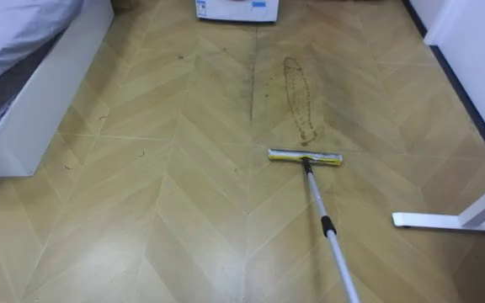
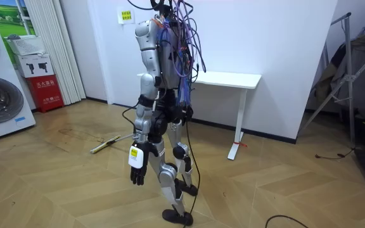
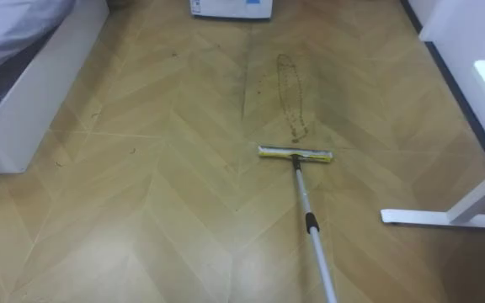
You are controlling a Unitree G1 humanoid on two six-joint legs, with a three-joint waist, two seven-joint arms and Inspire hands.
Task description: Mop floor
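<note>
Left hand (image 2: pixel 137 170) hangs slack, empty, at thigh; flat mop (image 1: pixel 305 156) on floor (image 1: pixel 141 210) likely light, stiff-poled, smooth metal, best gripped high on the pole (image 1: pixel 331 240).

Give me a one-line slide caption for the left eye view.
The mop head rests on the wood floor just short of a dark outlined stain, pole running to lower right.
</note>
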